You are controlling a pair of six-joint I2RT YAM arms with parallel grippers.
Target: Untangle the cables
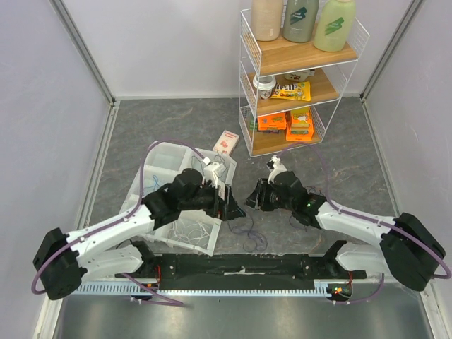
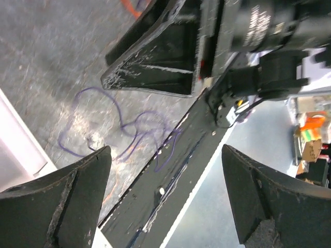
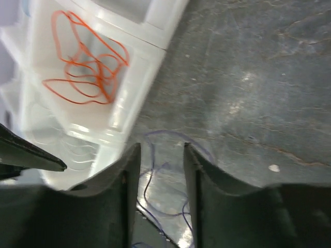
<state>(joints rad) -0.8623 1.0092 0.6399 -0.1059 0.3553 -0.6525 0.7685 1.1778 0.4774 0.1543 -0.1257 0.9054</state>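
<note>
Left gripper (image 2: pixel 165 151) gapes empty, right gripper (image 3: pixel 161 150) slightly apart above purple cable (image 3: pixel 149 182); right wrist view reveals orange cable (image 3: pixel 97 71) in tray (image 3: pixel 153 47).

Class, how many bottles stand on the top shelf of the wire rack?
3, in a row on the top shelf: beige bottle at left, grey-green bottle in the middle, light green bottle at right. Others could hide behind them.

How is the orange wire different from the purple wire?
The orange wire lies inside a compartment of the white tray; the purple wire lies on the grey table. The orange wire is bright, the purple wire dull and faint. Both are thin, loose loops.
</note>
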